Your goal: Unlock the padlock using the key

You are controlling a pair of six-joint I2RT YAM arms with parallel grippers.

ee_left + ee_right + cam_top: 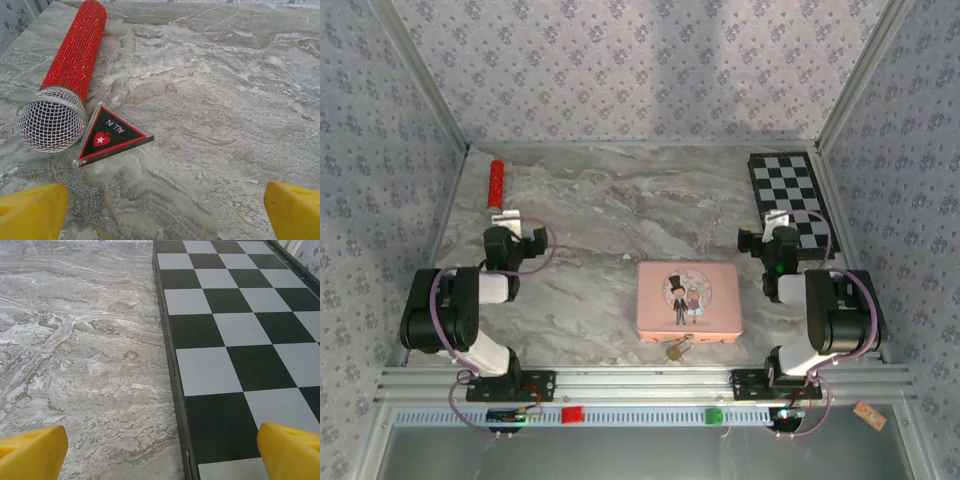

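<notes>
Padlock: tiny brass padlock (674, 350) lies on the counter (600, 215), right up against the near edge of the pink tin (688, 300). It is too small here to make out a key.
Left gripper: the left gripper (162, 215) hovers over bare marble with its yellow jaws spread wide, nothing between them.
Ahead of the left gripper: a red glitter microphone (70, 75), with a triangular "ALL IN" badge (111, 136) just beside its mesh head.
Right gripper: the right gripper (161, 455) has its jaws released too and is empty, straddling the chessboard (240, 340) edge.
Gap: both grippers sit well apart from the padlock.
</notes>
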